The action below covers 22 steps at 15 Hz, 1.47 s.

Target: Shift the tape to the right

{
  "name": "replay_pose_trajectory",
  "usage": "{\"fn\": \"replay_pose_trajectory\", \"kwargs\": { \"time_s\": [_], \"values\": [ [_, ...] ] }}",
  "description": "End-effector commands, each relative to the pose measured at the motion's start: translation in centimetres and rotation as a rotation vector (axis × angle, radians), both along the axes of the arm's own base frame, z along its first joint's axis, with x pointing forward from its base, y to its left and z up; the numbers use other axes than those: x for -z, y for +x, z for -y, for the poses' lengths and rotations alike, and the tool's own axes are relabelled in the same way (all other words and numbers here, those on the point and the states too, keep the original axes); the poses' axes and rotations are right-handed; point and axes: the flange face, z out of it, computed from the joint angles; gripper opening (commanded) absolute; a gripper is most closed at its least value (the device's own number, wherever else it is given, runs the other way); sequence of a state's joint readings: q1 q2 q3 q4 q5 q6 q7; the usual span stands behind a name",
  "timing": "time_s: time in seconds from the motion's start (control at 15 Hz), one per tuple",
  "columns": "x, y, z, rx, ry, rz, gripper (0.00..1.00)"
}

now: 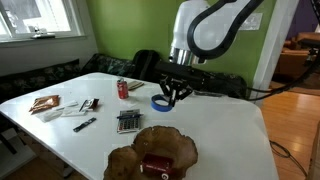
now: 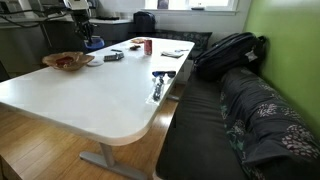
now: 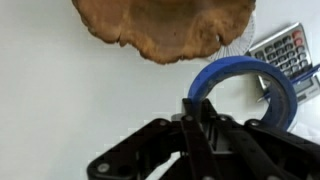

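The blue ring-shaped tape [image 1: 160, 102] is at the far middle of the white table [image 1: 230, 140], right of the red soda can [image 1: 123, 89]. In the wrist view the tape [image 3: 262, 78] lies right of centre, and my gripper [image 3: 197, 112] has its two fingers pressed together on the left wall of the ring. In an exterior view the gripper [image 1: 173, 93] points down at the tape's right edge. In the exterior view from the other end of the table, the gripper [image 2: 86, 32] and the tape [image 2: 93, 44] are small and far off.
A brown wooden bowl [image 1: 160, 148] holding a dark red box [image 1: 155, 165] stands near the table's front, also in the wrist view [image 3: 165, 25]. A calculator [image 1: 128, 121] lies beside the tape. Cards [image 1: 45, 103] and a pen [image 1: 84, 124] lie at the left. A backpack [image 2: 230, 50] sits on the bench.
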<state>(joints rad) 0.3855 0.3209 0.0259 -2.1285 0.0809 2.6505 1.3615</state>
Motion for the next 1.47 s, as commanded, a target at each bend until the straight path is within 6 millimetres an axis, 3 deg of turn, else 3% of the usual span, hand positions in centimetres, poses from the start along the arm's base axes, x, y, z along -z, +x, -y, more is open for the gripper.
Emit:
{"fn": "replay_pose_trajectory", "kwargs": {
  "time_s": [0.0, 0.2, 0.27, 0.53, 0.6, 0.87, 1.0, 1.13, 1.4],
  "values": [
    [-0.4, 0.1, 1.4, 0.032, -0.001, 0.003, 0.12],
    [-0.6, -0.2, 2.2, 0.061, 0.001, 0.006, 0.12],
    [-0.5, -0.3, 2.1, 0.061, 0.002, 0.005, 0.03],
    [-0.2, 2.1, 10.5, 0.320, 0.006, -0.012, 0.03],
    [0.4, 2.3, 13.6, 0.373, -0.001, -0.024, 0.03],
    [3.7, 3.6, 23.8, 0.583, -0.022, -0.077, 0.03],
    [6.1, 3.5, 27.2, 0.677, -0.053, -0.117, 0.03],
    [8.5, 3.5, 29.2, 0.775, -0.095, -0.145, 0.03],
    [10.4, 3.3, 29.2, 0.892, -0.096, -0.172, 0.03]
  ]
}}
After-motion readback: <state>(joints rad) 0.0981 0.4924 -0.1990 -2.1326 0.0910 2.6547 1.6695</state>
